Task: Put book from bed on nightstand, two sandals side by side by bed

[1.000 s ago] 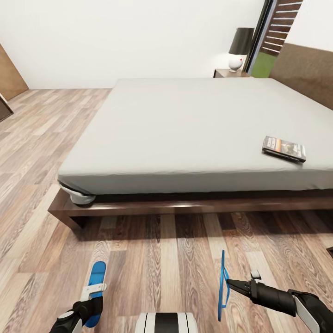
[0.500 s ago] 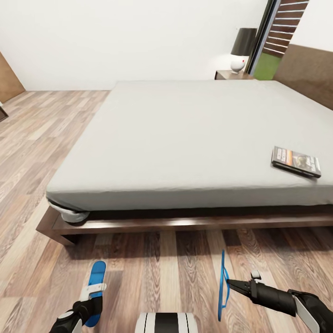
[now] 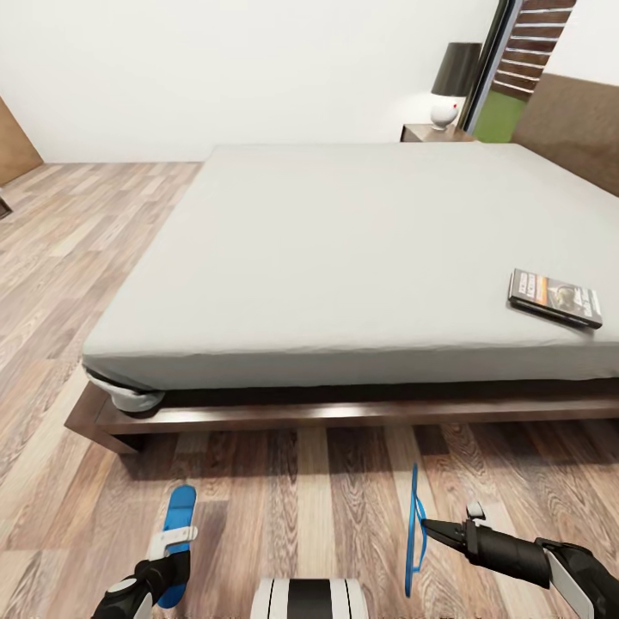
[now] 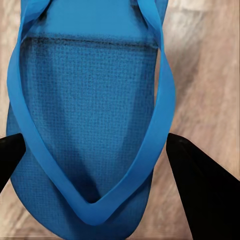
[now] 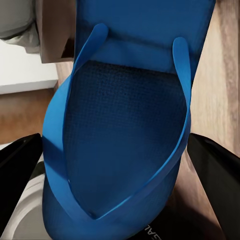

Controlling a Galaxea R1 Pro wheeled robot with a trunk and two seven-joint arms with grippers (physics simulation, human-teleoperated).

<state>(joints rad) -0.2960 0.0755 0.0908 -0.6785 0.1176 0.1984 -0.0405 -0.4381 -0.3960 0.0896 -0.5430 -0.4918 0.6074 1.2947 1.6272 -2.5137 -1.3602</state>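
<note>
At the bottom of the head view, both arms are carrying a sandal each above the wood floor [image 3: 301, 481]. The left gripper [image 3: 168, 563], in the lower left of the frame, is clamping the left-hand sandal [image 3: 178, 537] roughly flat, sole down; in the left wrist view that sandal [image 4: 90, 125] is sitting between the two dark fingers [image 4: 200, 185], its strap facing the camera. The right gripper [image 3: 430, 526], in the lower right, is pinching the other sandal [image 3: 414, 529] on edge, so it is showing as a thin blue line; in the right wrist view this sandal [image 5: 125, 125] is lying between the fingers [image 5: 217, 180]. Holding one per arm probably lets the pair be set down together, though the right one would need turning flat first.

Just beyond, across the middle of the frame, the bed [image 3: 258, 413] is presenting its dark frame and grey mattress, so the floor strip before it looks like the drop spot. The book [image 3: 554, 297] is lying on the mattress at the right edge, near the side closest to the robot. Farthest off, upper right, a nightstand [image 3: 425, 132] is standing beside the headboard with a lamp [image 3: 453, 82] on it.
</note>
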